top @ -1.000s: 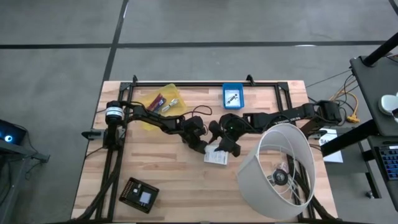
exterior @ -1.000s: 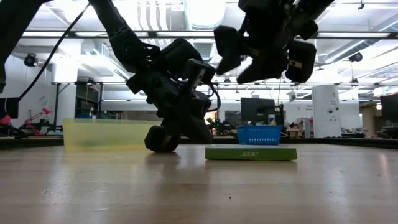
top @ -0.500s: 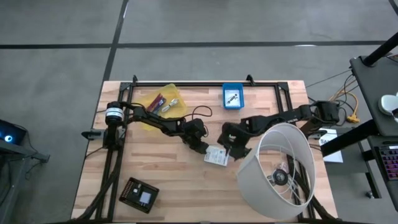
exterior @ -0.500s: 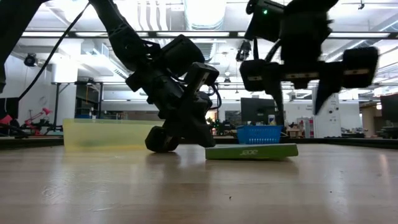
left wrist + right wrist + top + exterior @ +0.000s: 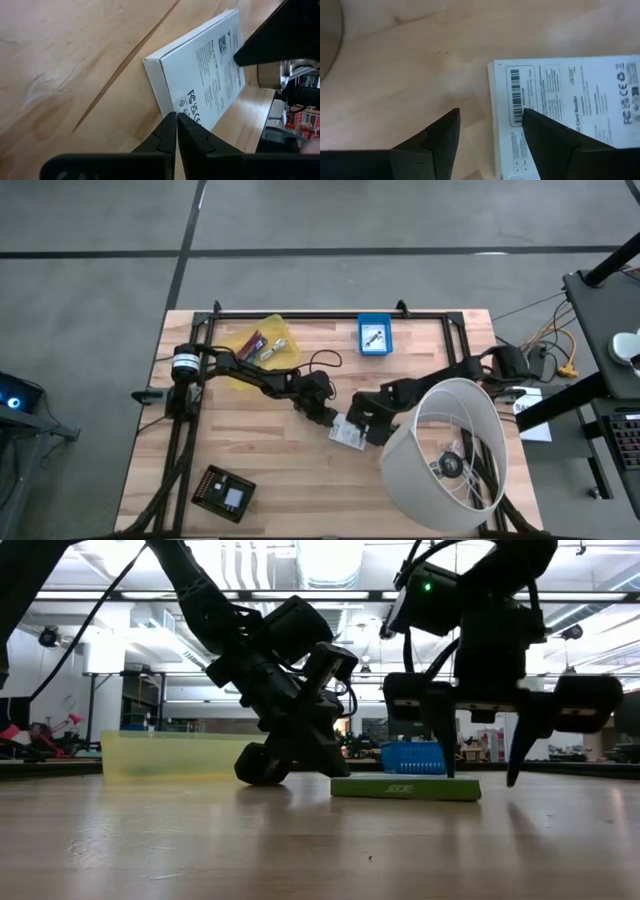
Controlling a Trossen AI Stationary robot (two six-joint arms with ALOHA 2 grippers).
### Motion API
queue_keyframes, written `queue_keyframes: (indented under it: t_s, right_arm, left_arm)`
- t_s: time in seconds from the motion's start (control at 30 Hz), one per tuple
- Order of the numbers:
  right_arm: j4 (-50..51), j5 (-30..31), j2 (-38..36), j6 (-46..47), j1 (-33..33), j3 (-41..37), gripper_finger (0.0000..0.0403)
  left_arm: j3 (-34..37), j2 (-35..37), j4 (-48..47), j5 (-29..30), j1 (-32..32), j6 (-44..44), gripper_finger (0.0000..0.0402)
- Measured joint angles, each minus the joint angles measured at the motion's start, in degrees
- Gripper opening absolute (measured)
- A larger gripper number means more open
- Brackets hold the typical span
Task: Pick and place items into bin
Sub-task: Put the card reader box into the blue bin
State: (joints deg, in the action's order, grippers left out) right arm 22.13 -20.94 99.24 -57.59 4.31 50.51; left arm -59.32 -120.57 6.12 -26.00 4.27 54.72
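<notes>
A white printed packet [image 5: 348, 432] lies flat on the wooden table at its middle; it also shows in the low view [image 5: 405, 786]. My left gripper [image 5: 328, 417] is shut and slants down at the packet's left end [image 5: 176, 116]. My right gripper [image 5: 368, 425] is open and points down over the packet's right end [image 5: 480, 778]. One of its fingers [image 5: 547, 142] is over the packet's printed face, the other [image 5: 440, 137] over bare wood. A yellow bin [image 5: 285, 330] at the far left holds a few small items. My left gripper has its shut fingertips against the packet's thin side wall [image 5: 167, 107], near a corner, slanting down from the table's left. The packet stays flat on the wood. My right gripper: I cannot tell whether the finger over the packet's face touches it.
A big white lampshade [image 5: 430, 470] lies on its side at the near right, close in front of my right arm. A small blue bin [image 5: 362, 335] stands at the far middle. A flat black square device [image 5: 224, 492] sits at the near left. Bare wood lies between them.
My right gripper has come down from high above the table to the packet's right end, moving toward the near edge and turning until its fingers point down. My left gripper has stayed at the packet's left end.
</notes>
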Motion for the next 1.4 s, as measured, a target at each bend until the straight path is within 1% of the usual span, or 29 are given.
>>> queue_keyframes:
  t_s: [0.2,0.37,0.6,0.67,0.73,0.8,0.97,1.03,1.23,1.4]
  right_arm:
    - [-6.31,0.33,2.63,-1.05,0.09,-0.64,0.0201]
    - [-13.01,2.05,3.11,2.11,0.24,-0.84,0.0201]
    - [-14.26,3.1,3.22,-0.98,0.29,-1.62,0.0199]
    - [-14.3,3.26,3.2,-0.85,0.29,-1.77,0.0187]
    - [-14.1,4.34,3.15,0.06,0.39,-1.81,0.0164]
    - [-13.67,5.55,3.13,0.29,0.57,-1.89,0.0133]
    - [-12.85,4.95,3.11,0.82,0.66,-1.94,0.0045]
    - [-12.74,4.69,3.11,0.91,0.66,-1.98,0.0022]
    - [-12.28,4.67,2.55,2.59,0.66,-1.74,0.0013]
    - [-8.57,6.22,-0.58,4.33,0.61,-1.31,0.001]
  left_arm:
    - [0.09,0.0,1.01,-0.18,-0.04,0.21,0.0]
    - [0.08,0.0,1.82,-0.31,-0.07,0.68,0.0]
    - [0.05,0.0,2.31,-0.35,-0.1,0.68,0.0]
    - [-0.1,0.0,2.27,-0.45,-0.11,0.7,0.0]
    - [-0.3,0.0,2.15,-0.51,-0.11,0.7,0.0]
    - [-0.48,0.0,1.98,-0.63,-0.11,0.7,0.0]
    - [-0.56,0.12,1.93,-0.85,-0.11,0.7,0.0]
    - [-0.56,0.35,1.94,-0.99,-0.11,0.7,0.0]
    - [-0.56,0.63,1.98,-1.01,-0.11,0.66,0.0]
    - [-0.53,0.74,1.96,-0.73,-0.13,0.49,0.0]
